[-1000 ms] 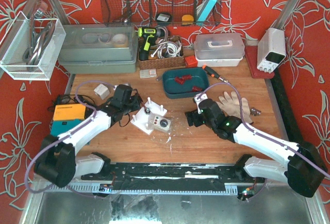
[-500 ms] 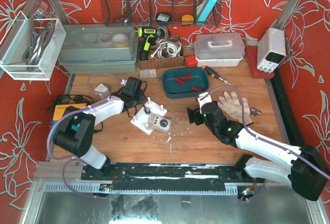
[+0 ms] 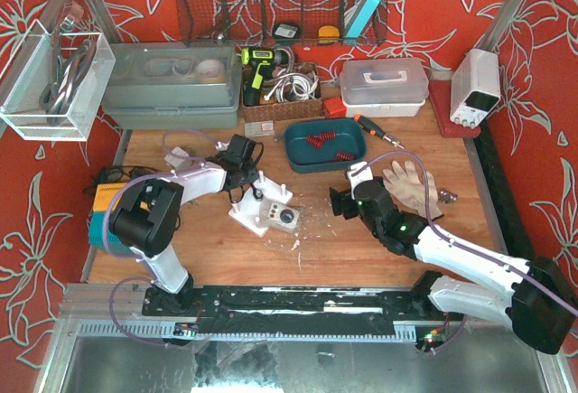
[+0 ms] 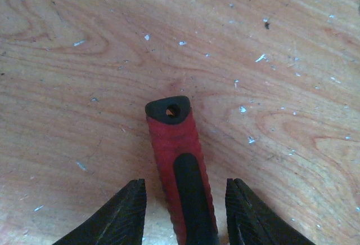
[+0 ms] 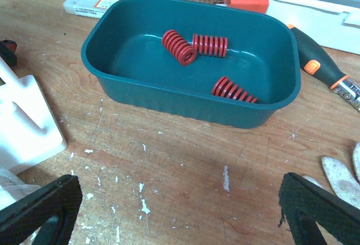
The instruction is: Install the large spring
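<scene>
Shifted slightly right, left gripper (image 4: 183, 208) straddles a red handle (image 4: 175, 143), jaws apart; right gripper (image 5: 180, 217) gapes wide facing the tray (image 5: 169, 97).

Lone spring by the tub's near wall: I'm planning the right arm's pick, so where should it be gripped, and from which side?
Grip the spring mid-length, across its coils, from above. It lies on its side close to the tub wall, which blocks a low approach; the open right gripper may need turning to straddle it.
</scene>
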You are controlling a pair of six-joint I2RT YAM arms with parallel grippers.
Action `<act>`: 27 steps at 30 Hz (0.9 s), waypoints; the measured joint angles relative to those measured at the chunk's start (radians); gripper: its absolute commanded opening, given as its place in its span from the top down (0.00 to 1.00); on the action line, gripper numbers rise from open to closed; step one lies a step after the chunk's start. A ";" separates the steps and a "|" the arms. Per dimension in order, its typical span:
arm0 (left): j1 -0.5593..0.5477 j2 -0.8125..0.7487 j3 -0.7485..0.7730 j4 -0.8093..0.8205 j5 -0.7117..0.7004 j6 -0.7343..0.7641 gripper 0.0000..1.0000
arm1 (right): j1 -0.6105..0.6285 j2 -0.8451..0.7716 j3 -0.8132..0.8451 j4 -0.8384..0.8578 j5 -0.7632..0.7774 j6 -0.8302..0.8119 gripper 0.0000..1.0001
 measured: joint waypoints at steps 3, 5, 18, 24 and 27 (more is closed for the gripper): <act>0.000 0.036 0.015 0.002 0.003 -0.005 0.59 | 0.000 -0.004 0.000 0.003 0.000 -0.003 0.04; 0.000 0.061 0.028 0.002 0.009 -0.006 0.61 | 0.000 -0.004 0.000 0.003 0.002 -0.005 0.04; 0.001 0.091 0.053 0.026 0.020 -0.018 0.87 | 0.000 0.011 0.000 0.002 0.019 -0.008 0.04; 0.001 0.080 0.052 0.010 0.019 -0.016 1.00 | 0.005 0.023 0.000 -0.001 0.033 -0.008 0.04; 0.001 0.056 0.051 -0.005 0.020 -0.011 1.00 | 0.005 0.023 0.000 -0.001 0.036 -0.008 0.03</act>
